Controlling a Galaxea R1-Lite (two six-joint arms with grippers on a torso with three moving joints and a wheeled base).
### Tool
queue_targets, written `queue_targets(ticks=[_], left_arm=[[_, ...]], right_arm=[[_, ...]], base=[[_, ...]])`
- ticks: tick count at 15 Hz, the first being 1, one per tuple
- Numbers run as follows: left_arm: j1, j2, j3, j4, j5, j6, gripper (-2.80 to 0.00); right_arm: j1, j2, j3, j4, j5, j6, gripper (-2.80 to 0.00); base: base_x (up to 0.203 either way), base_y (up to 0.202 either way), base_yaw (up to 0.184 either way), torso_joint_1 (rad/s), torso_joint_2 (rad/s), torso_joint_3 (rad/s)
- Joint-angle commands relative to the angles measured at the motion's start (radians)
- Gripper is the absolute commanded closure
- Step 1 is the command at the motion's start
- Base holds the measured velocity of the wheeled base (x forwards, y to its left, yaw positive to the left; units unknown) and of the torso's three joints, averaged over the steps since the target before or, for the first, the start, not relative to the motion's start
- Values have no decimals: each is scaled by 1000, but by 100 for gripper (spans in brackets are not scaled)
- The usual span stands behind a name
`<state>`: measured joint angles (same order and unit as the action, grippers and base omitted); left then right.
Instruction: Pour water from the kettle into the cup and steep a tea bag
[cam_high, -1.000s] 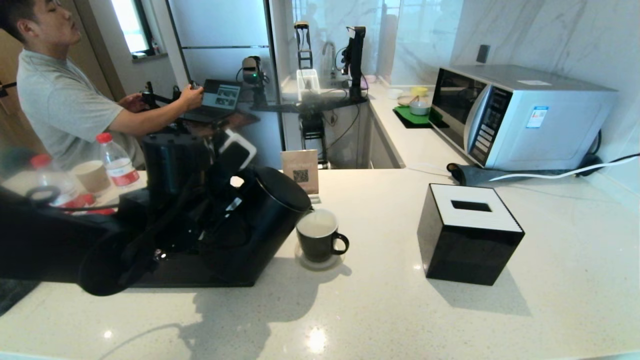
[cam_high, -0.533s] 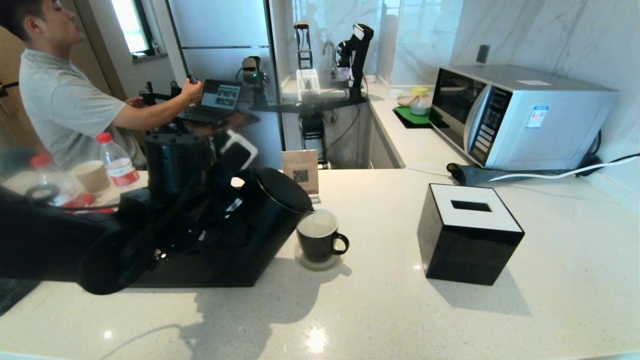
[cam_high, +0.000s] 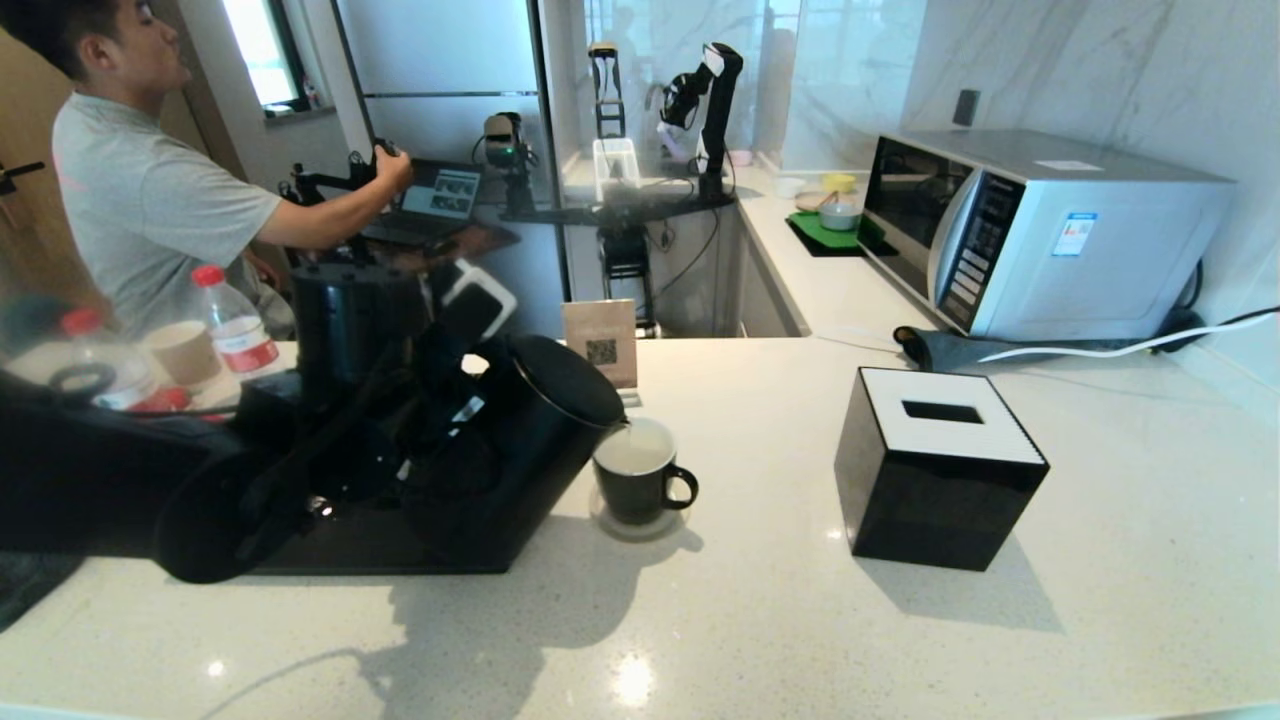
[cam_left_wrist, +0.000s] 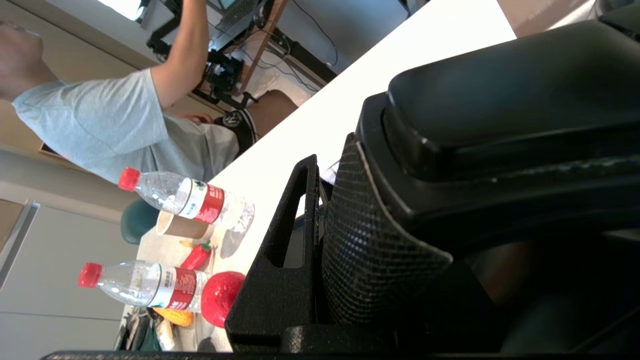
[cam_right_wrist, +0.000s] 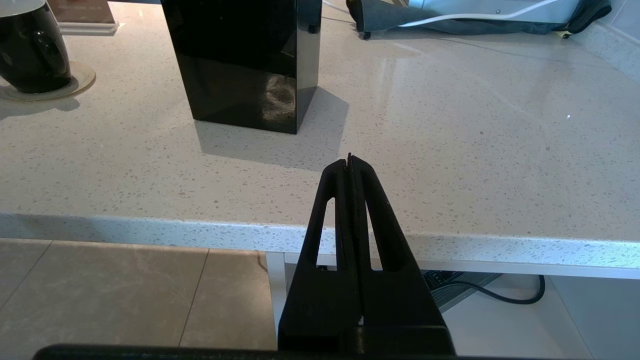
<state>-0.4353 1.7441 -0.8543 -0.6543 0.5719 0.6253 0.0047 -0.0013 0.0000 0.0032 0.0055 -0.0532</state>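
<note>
Water bottles (cam_high: 235, 328) and a paper cup (cam_high: 183, 352) stand far left, behind the left gripper (cam_high: 440, 440), clamped on the tilted kettle (cam_high: 530, 440) handle; its spout sits over the cup (cam_high: 640, 480). Right of that stands a black tissue box (cam_high: 940, 465). Only the wrist view shows the right gripper (cam_right_wrist: 350, 162), closed empty at the counter (cam_right_wrist: 450, 150) edge

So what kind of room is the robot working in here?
Most likely a home or office kitchen: a microwave stands on a pale stone counter, there are marble-look wall panels, and the kettle is tipped at the cup.
</note>
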Motion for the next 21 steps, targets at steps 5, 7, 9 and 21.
queue_targets(ticks=[5,7,9,21], left_arm=[[0,-6,-6,-1,3,34,0],[0,-6,-11,1,3,36,0],[0,-6,-14,1,3,37,0],[-2,-2,-20,1,3,39,0]], right_arm=[[0,1,0,0,1,0,0],[0,1,0,0,1,0,0],[0,1,-1,0,1,0,0],[0,1,0,0,1,0,0]], base=[[0,0,0,0,0,0],[0,0,0,0,0,0],[0,0,0,0,0,0],[0,0,0,0,0,0]])
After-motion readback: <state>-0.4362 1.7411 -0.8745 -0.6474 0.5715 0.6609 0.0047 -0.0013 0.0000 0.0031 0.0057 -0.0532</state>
